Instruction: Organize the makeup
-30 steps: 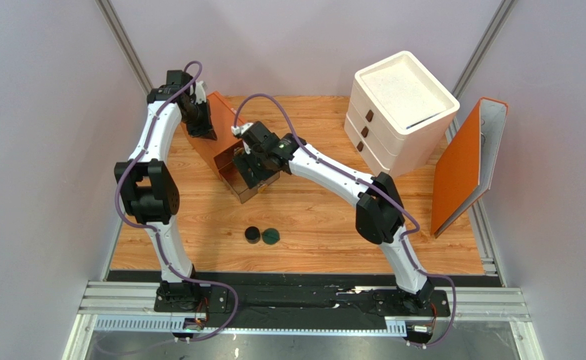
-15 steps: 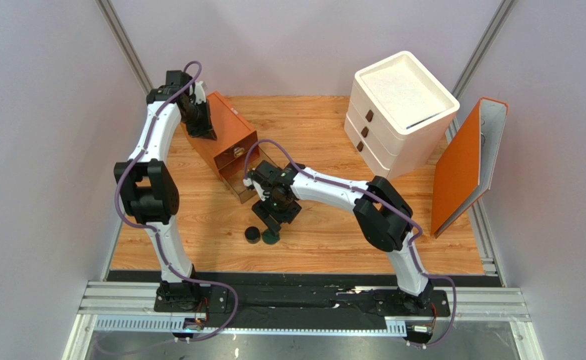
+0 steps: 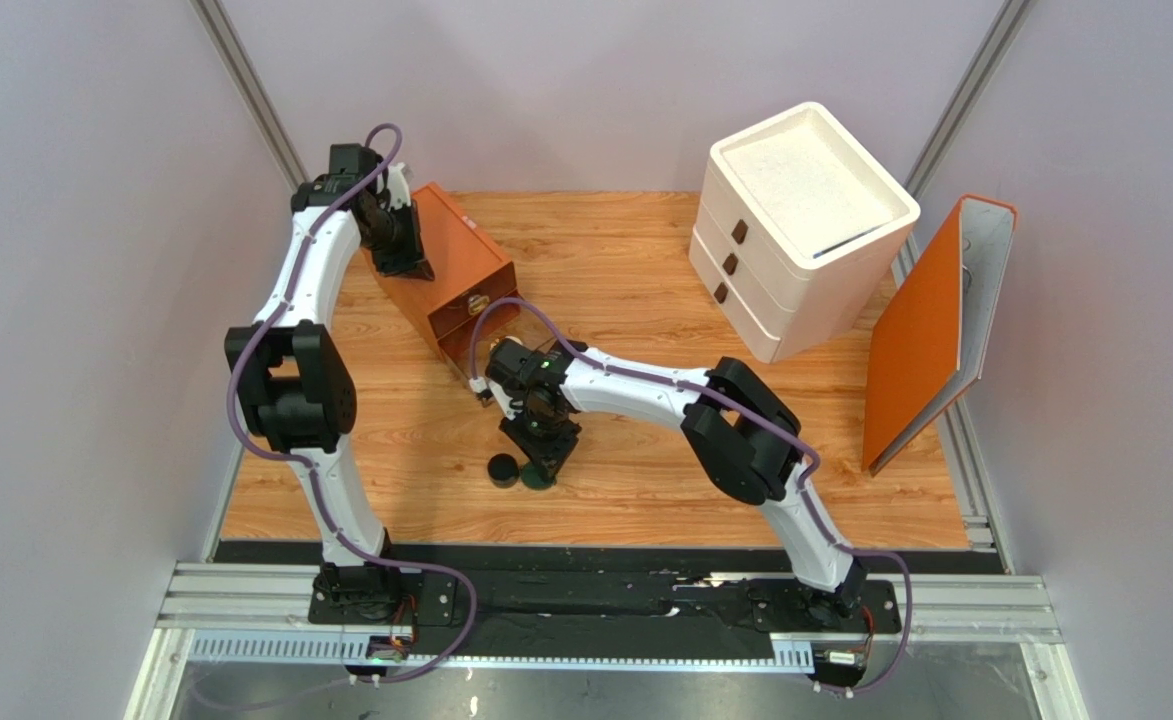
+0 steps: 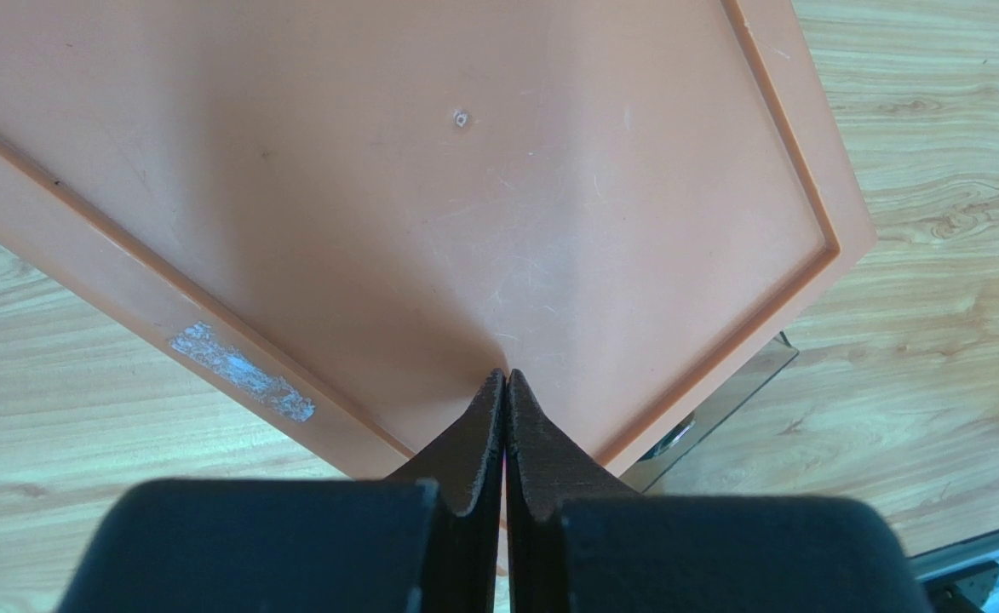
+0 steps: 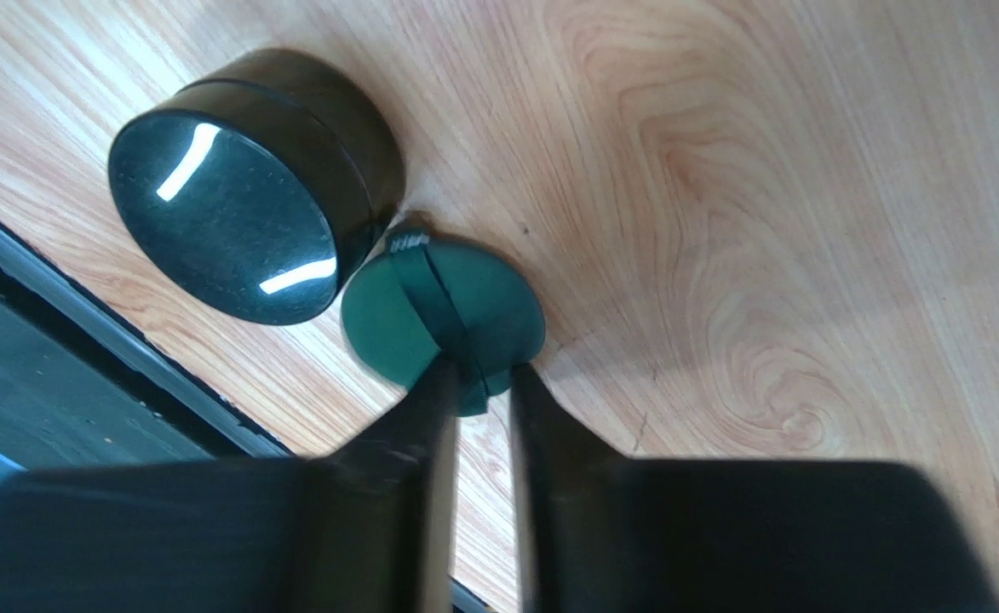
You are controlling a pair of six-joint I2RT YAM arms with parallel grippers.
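Two flat round compacts lie close together on the wooden table near the front edge. The black compact (image 5: 255,179) (image 3: 504,470) lies flat. Beside it the dark green compact (image 5: 402,319) lies flat on the wood, its rim pinched between the narrow jaws of my right gripper (image 5: 479,370) (image 3: 543,461); in the top view the wrist covers most of it. My left gripper (image 4: 506,378) (image 3: 404,263) is shut and holds nothing, its tips pressing on the top of the orange drawer box (image 4: 466,192) (image 3: 450,278). No other makeup shows.
The orange box's clear drawer (image 3: 472,371) stands pulled out toward the right arm. At the back right is a white drawer unit (image 3: 803,225), and an orange binder (image 3: 930,330) leans beside it. The table's dark front rail (image 5: 69,383) runs just past the compacts.
My right arm swung from the open drawer down to the two compacts, and its jaws went from wide open to closed on the green compact. The left arm stayed put.
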